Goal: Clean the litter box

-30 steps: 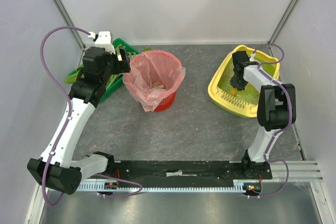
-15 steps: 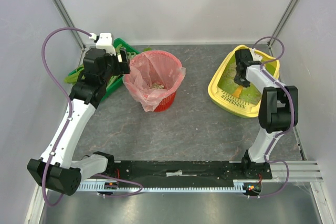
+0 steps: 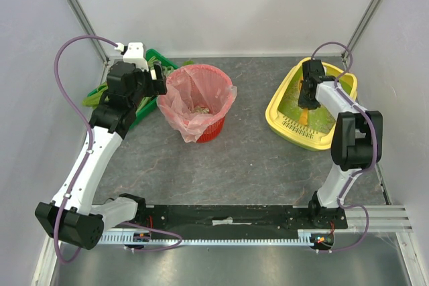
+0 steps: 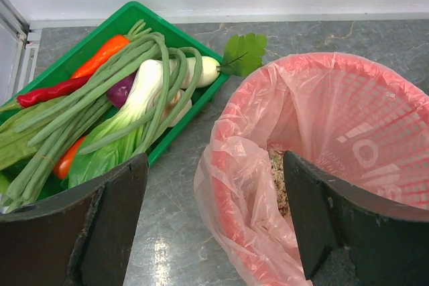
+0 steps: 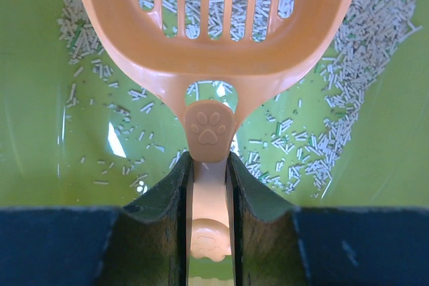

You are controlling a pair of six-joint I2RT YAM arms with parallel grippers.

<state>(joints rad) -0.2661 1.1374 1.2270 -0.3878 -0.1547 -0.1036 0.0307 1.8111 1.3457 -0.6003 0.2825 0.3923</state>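
Observation:
The yellow litter box (image 3: 280,120) sits at the right of the table, lime-green inside (image 5: 40,85) with pale litter pellets (image 5: 375,51). My right gripper (image 3: 306,102) is inside it, shut on the handle of an orange slotted scoop (image 5: 218,25); the scoop also shows in the top view (image 3: 303,117). The scoop head hangs over scattered pellets in the right wrist view, where my right gripper (image 5: 210,165) clamps the paw-print handle. My left gripper (image 3: 158,78) is open and empty beside the red basket (image 3: 198,102); in the left wrist view it (image 4: 214,185) straddles the basket's near rim.
The red basket is lined with a pink bag (image 4: 241,165) and holds some litter (image 4: 276,179). A green tray of vegetables (image 4: 120,92) sits at the back left, also in the top view (image 3: 155,58). Walls close the back and sides.
My right gripper has turned the scoop a little in the litter box. The left arm has not visibly moved.

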